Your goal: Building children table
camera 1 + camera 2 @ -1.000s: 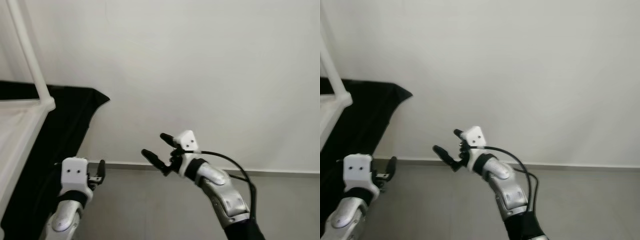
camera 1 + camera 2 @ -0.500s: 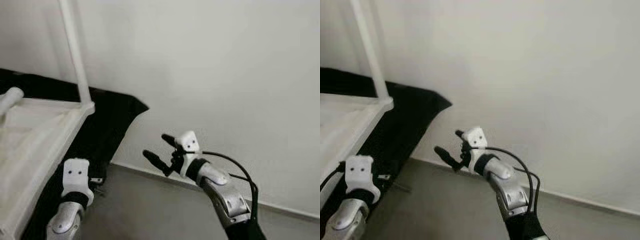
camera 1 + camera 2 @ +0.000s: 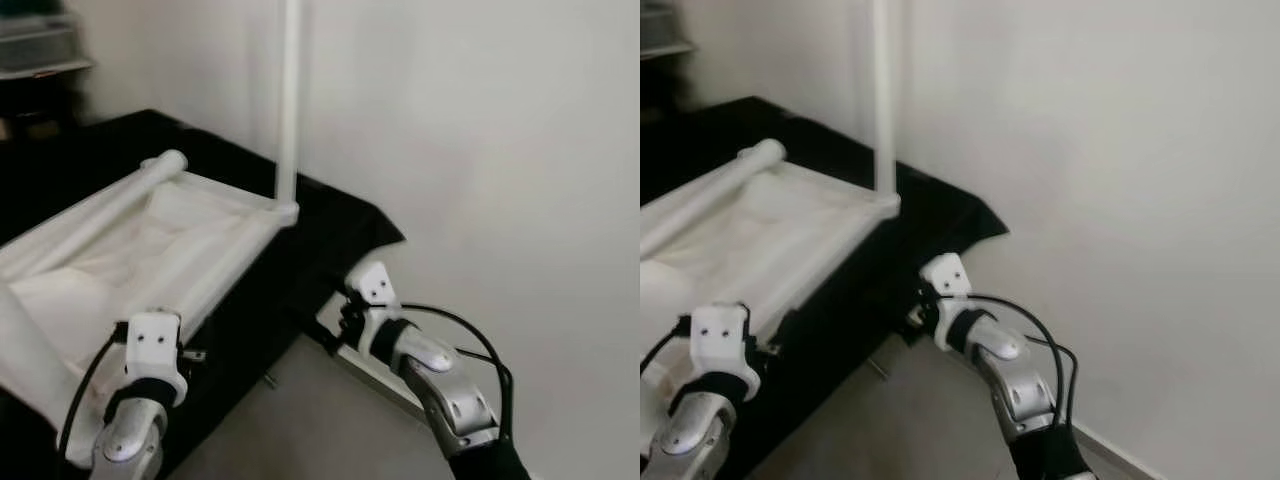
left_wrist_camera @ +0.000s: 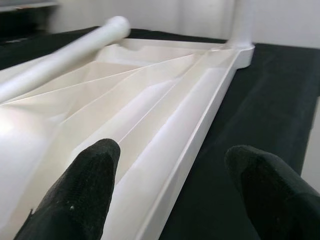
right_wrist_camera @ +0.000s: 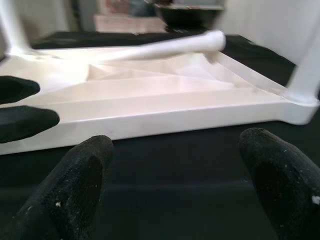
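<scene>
Approaching the upturned white tabletop point(image 3: 150, 250) lying on a black cloth point(image 3: 330, 225), with one leg point(image 3: 290, 100) standing at its far corner, the left gripper point(image 4: 175, 195) and right gripper point(image 5: 175, 185) are hovering wide and empty near its edge, probably needing to fit another leg next.

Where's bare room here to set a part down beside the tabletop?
Free: the black cloth between the upturned white tabletop and the wall. Crowded: the tabletop's near edge, where the open left gripper and open right gripper point.
</scene>
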You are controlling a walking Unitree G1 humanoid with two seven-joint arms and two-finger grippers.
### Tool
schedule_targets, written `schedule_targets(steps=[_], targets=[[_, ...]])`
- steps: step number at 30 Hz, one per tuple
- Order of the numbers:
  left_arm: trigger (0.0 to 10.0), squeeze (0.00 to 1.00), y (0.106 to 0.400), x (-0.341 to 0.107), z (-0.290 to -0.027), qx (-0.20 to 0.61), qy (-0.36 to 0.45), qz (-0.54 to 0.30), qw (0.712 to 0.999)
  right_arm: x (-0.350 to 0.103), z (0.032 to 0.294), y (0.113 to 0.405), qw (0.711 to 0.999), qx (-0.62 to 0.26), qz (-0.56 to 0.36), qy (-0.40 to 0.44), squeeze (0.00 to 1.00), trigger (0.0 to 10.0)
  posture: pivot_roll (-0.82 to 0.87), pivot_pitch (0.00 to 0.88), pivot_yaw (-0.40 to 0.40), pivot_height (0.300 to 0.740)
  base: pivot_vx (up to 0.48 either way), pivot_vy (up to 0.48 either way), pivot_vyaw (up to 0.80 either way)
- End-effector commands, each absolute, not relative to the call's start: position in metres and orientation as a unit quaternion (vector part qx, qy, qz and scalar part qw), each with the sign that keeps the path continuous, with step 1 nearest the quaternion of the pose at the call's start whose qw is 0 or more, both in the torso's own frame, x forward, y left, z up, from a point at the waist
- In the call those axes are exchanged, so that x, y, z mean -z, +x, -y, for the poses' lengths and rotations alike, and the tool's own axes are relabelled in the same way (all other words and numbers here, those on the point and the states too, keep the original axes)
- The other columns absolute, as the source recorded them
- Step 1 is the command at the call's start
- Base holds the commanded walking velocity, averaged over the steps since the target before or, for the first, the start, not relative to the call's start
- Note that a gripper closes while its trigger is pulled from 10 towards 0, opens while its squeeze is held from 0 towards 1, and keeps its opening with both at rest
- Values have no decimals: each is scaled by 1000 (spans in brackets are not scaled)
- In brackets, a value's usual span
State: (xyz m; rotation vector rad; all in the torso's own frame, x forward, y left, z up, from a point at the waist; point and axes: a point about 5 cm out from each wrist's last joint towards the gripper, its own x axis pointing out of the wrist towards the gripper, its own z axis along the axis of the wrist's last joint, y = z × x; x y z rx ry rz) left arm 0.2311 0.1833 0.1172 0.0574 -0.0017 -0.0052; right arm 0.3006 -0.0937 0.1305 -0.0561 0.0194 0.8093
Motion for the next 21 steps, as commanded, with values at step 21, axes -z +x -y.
schedule_targets(steps=[21], targets=[[10000, 0, 232, -119, -164, 104, 98, -1, 990, -128, 96, 297, 911, -410, -13, -45, 0, 10000, -267, 1, -55, 740, 0, 0, 800]])
